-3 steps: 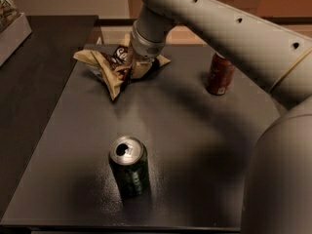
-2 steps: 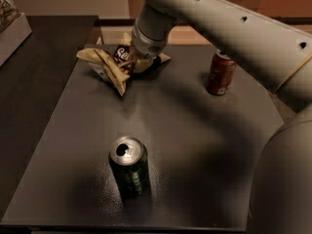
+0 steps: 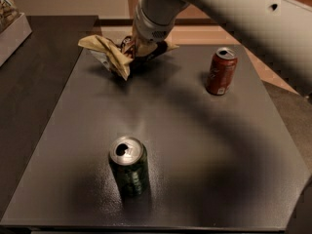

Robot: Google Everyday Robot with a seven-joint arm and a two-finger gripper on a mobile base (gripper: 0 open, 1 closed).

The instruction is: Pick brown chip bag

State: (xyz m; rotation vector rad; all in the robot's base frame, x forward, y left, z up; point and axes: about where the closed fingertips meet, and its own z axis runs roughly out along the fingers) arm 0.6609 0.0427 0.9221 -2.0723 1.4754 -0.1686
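The crumpled foil chip bag [image 3: 109, 55] is tan on its outer folds, dark brown deeper in (a scrap of white print shows). The smooth robot arm [image 3: 234, 13] is pale grey-white; its gripper [image 3: 139, 47], at the bag on the table's far-left side, looks pale grey too. The far aluminium can [image 3: 221, 72] is red, the near aluminium can [image 3: 129, 167] dark green, both silver-topped. The flat tabletop [image 3: 195, 145] is matte charcoal.
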